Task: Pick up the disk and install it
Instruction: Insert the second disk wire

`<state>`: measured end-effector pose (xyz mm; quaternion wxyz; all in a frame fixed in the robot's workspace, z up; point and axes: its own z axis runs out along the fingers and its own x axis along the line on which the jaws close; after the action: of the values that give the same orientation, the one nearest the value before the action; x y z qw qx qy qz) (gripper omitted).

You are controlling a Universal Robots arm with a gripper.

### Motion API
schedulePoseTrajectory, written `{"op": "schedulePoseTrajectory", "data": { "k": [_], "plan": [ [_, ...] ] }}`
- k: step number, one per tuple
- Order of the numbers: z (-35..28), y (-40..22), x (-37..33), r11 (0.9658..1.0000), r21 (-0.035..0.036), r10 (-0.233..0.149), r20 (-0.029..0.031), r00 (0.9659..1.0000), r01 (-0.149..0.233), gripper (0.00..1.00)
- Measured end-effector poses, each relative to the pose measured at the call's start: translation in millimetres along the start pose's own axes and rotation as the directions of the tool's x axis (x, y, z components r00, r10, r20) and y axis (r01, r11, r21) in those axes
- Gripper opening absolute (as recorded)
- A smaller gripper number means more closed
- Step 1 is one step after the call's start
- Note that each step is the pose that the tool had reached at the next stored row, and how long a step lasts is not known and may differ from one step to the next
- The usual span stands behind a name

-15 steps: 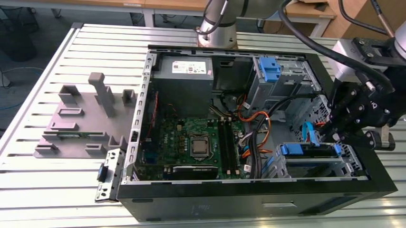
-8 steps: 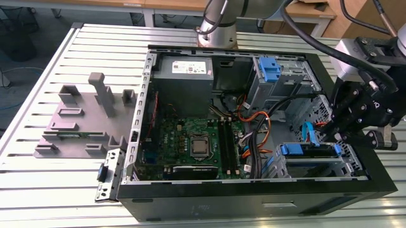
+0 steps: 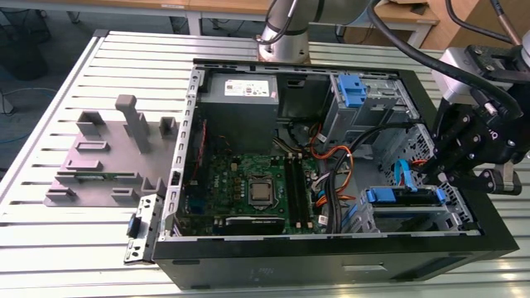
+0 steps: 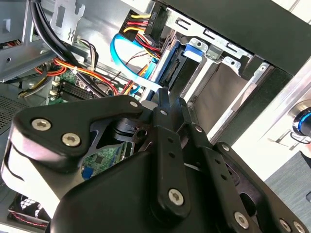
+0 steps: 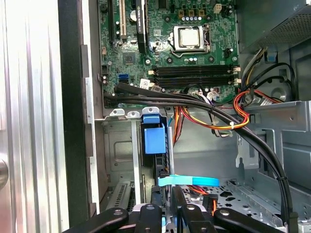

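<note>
Open computer case, hand beside the disk.

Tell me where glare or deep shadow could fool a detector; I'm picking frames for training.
In the first wrist view, the ribbed aluminium table beside the case is blown out to near white, while the motherboard is evenly lit. In the second wrist view, the gripper is a dark close mass and the bright strip past the case edge washes out. In the exterior view, the black case front hides detail.
</note>
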<state>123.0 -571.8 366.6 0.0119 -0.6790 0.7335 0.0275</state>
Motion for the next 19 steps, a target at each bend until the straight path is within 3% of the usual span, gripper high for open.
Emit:
{"op": "schedulePoseTrajectory", "data": {
  "k": [7,14,19],
  "plan": [
    [-0.4,0.0,-0.1,1.0000,0.0000,0.000,-0.0001,1.0000,0.000,0.24],
    [-9.9,0.3,-0.8,1.0000,0.0000,0.000,0.0002,1.0000,0.000,0.24],
    [-9.5,0.9,-9.2,1.0000,0.0000,0.000,0.0000,1.0000,0.000,0.24]
  ]
}}
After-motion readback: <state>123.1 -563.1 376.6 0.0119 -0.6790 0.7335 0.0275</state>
